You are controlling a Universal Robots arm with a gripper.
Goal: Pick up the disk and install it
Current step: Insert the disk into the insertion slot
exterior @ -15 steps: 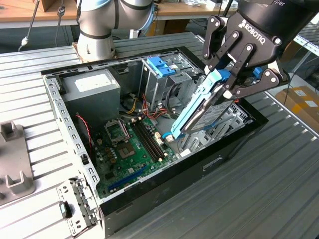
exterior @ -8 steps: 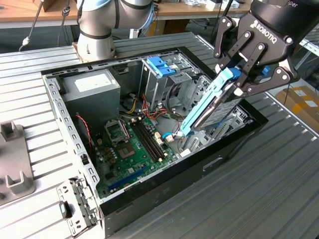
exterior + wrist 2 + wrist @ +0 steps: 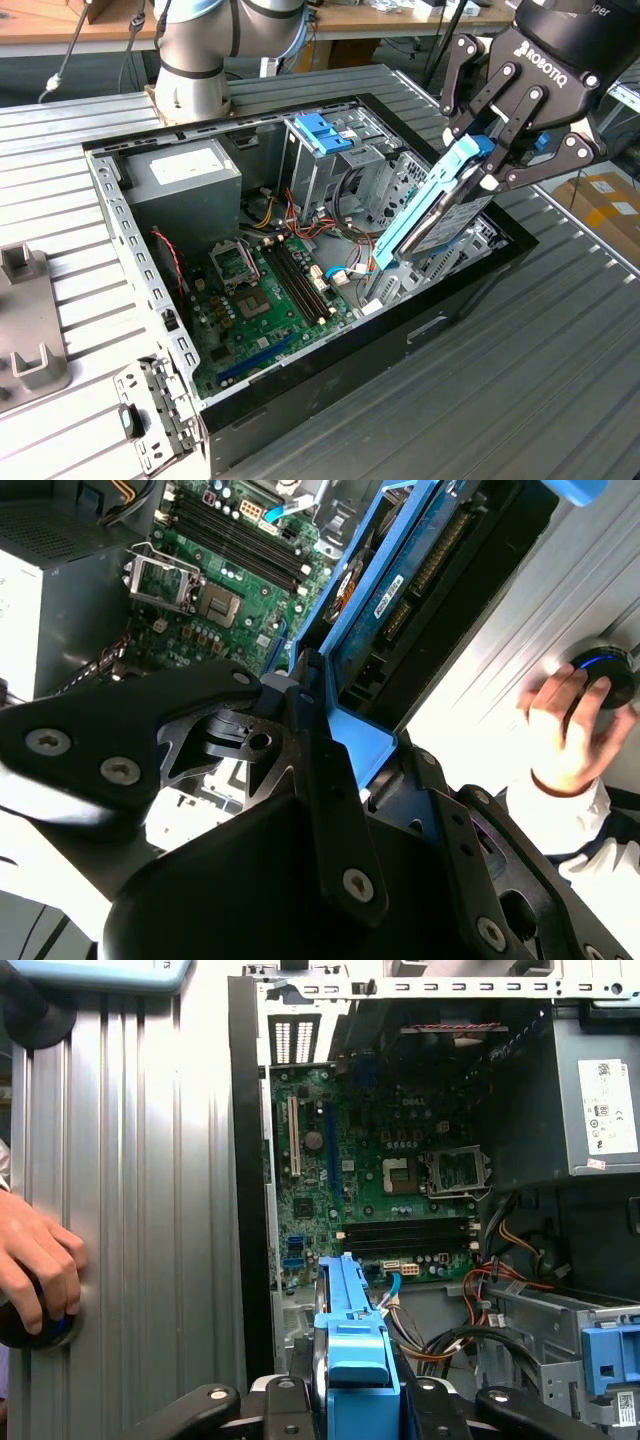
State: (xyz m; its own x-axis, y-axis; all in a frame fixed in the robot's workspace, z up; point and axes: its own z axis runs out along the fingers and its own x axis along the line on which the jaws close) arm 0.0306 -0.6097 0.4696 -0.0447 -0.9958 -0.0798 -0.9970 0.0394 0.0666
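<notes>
Gripper: black, two-fingered, on the arm; jaws closed on the upper end of the disk, one finger on each side of the blue rail.
Disk: grey drive with light-blue carrier rails, clamped between the jaws and lifted clear; it hangs tilted, its lower end pointing down into the open case. In the second wrist view the disk runs away from the fingers with its underside and connector edge showing. In the first wrist view the blue rail end sits between the two fingers.
Computer case: black tower lying on its side, lid off, directly beneath the held disk.
Motherboard: green, on the case floor, below and beyond the disk's lower end.
Power supply: grey box with a white label, at the far corner of the case, well apart from the jaws.
Drive cage: bare metal, carrying an empty blue bracket, beyond the disk, near but not touching.
Table: ribbed grey metal, under the case.
Person's hand: resting on a round black knob on the table, outside the case, well apart from the jaws.
</notes>
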